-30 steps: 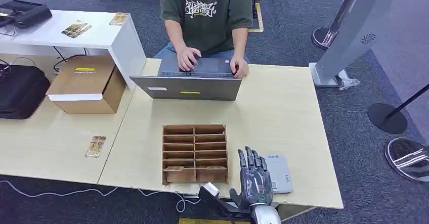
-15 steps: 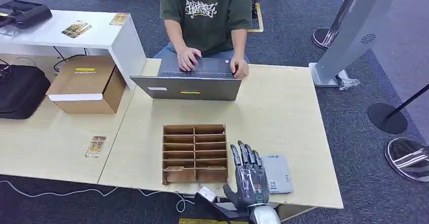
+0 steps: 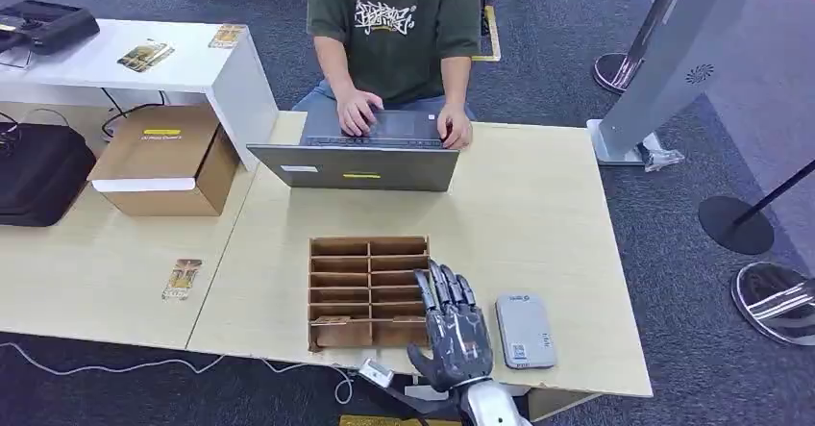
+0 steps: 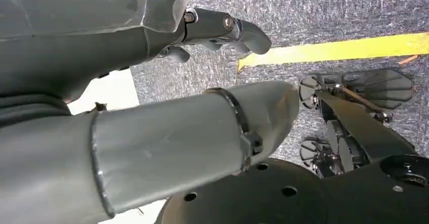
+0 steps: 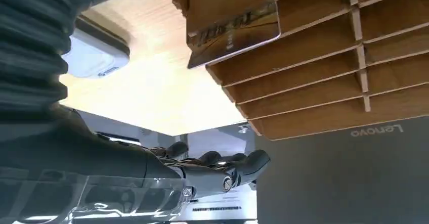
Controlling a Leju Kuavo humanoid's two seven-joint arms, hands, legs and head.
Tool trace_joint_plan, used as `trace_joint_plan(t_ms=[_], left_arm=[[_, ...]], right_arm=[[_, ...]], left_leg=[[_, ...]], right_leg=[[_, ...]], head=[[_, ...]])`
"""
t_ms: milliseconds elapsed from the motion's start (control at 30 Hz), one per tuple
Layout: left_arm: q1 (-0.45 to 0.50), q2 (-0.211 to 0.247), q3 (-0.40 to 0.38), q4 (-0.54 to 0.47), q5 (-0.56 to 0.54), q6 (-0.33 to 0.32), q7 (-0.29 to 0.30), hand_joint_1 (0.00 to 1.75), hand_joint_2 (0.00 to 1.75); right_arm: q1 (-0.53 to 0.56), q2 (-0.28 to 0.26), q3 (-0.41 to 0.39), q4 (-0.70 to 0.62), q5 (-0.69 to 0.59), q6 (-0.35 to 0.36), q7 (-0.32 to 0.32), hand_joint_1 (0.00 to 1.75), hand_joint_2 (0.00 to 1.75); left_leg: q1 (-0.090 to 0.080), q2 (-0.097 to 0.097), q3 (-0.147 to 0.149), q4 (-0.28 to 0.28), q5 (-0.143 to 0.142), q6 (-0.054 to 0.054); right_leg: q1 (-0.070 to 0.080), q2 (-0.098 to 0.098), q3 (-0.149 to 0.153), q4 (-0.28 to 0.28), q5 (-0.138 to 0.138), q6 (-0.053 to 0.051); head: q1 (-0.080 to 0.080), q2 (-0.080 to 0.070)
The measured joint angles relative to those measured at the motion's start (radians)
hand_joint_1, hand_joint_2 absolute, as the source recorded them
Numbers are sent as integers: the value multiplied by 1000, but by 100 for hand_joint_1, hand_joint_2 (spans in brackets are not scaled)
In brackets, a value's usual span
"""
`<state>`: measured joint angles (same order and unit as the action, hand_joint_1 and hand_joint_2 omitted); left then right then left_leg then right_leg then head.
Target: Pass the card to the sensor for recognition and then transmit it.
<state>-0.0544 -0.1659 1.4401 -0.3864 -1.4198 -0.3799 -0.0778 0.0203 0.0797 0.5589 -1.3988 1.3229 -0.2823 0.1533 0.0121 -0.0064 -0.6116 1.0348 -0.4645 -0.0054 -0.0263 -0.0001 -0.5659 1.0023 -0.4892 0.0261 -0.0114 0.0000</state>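
We are at the pick-up step: our right robot hand (image 3: pixel 452 335), fingers spread and holding nothing, hovers at the surface's near edge beside the divided box (image 3: pixel 369 291). The card (image 5: pixel 233 36) stands in a near slot. Next, pinch it, then carry it to the grey sensor (image 3: pixel 525 330).

High head view and right wrist share organizer (image 3: pixel 370 291).

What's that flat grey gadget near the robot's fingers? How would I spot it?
Start at the big pale wooden table where a person types on a laptop. Near its front edge sits a brown divided cardboard tray, with the right robot hand beside it. Just right of that lies the sensor: a flat grey rounded pad, unlike the brown tray.
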Motion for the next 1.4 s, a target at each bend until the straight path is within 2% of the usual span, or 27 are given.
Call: trace_joint_plan(t_ms=[267,600,1033,1400], left_arm=[[0,-3,0,0,1,-6,4,0,0],[0,2,0,7,2,0,3,0,0],[10,-4,0,7,5,-26,-9,0,0],[15,-5,6,6,12,-31,-9,0,0]], right_arm=[[-46,27,0,74,-13,10,-28,0,175],[-71,41,0,122,22,14,-18,0,175],[-68,40,3,80,154,29,23,0,175],[-49,26,9,51,160,31,35,0,175]], left_leg=[[0,0,0,0,0,0],[0,0,0,0,0,0],[0,0,0,0,0,0],[0,0,0,0,0,0]], right_leg=[[0,0,0,0,0,0],[0,0,0,0,0,0],[0,0,0,0,0,0],[0,0,0,0,0,0]], head=[[0,0],[0,0],[0,0],[0,0]])
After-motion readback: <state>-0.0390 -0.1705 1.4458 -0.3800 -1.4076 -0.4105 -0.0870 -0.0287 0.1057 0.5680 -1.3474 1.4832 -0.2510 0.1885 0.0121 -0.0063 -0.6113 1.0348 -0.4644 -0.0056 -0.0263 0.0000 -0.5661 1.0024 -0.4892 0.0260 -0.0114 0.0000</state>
